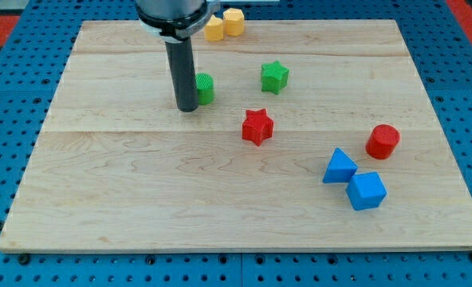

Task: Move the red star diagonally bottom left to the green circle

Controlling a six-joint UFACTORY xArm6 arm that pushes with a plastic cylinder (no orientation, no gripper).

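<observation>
The red star [257, 126] lies near the middle of the wooden board [140, 191]. The green circle [206, 88] stands up and to the left of it, partly hidden behind my rod. My tip [187, 108] rests on the board right at the green circle's left side, touching or nearly touching it. The red star is well to the right of my tip and a little lower in the view.
A green star [274, 76] lies above and right of the red star. Two yellow blocks [223, 25] sit at the board's top edge. A red cylinder [383, 141], a blue triangle [339, 167] and a blue cube [367, 190] are at the right.
</observation>
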